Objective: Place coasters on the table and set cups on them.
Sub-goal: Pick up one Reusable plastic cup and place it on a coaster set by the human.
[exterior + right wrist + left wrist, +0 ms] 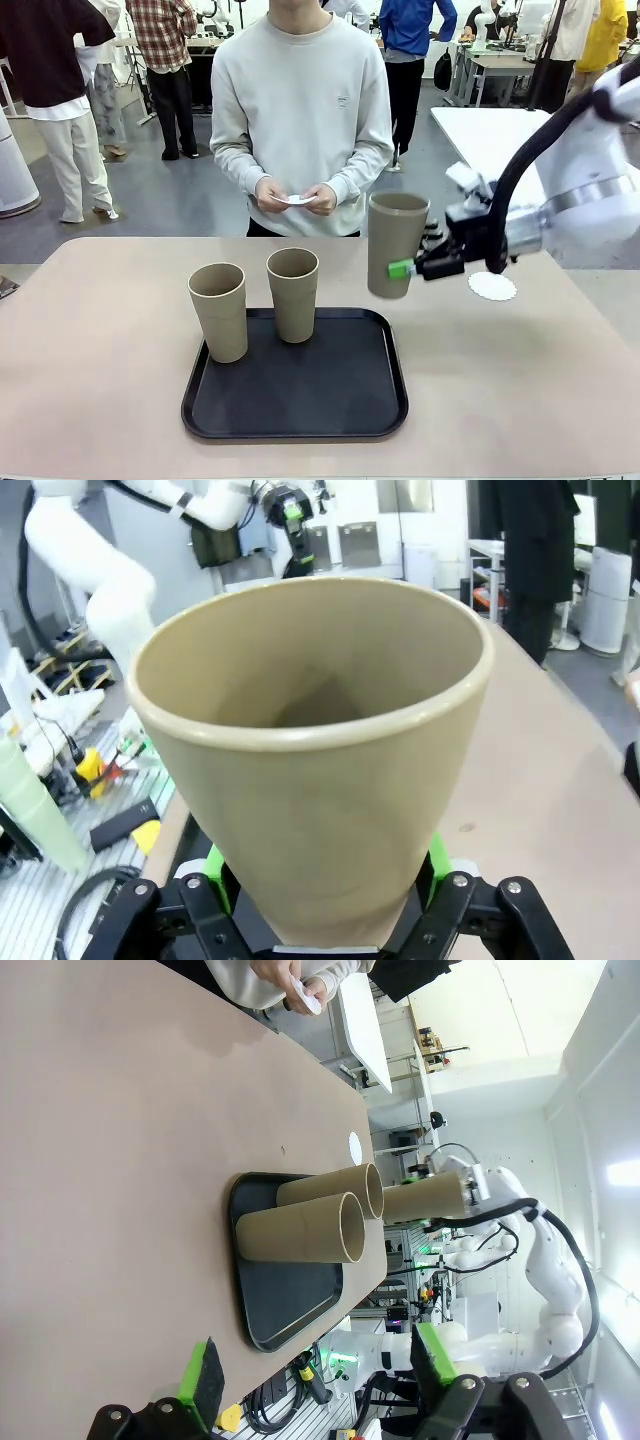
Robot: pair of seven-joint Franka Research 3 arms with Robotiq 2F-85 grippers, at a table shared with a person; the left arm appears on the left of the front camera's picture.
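My right gripper (402,268) is shut on a tan cup (395,243) and holds it upright in the air, just right of the black tray and left of a white coaster (492,287) that lies on the table (100,340). Up close, the held cup (315,750) stands between the green pads (437,858) of my right gripper (325,925). Two more cups (219,311) (293,293) stand on the tray. The person holds another coaster (295,199) in both hands. My left gripper (315,1375) is open, off the table's near edge, with nothing in it.
The black tray (330,400) lies at the middle front of the table. The person stands at the far edge, hands at waist height. The left wrist view has the tray (290,1305), its two cups (300,1230) and the coaster (354,1144) sideways.
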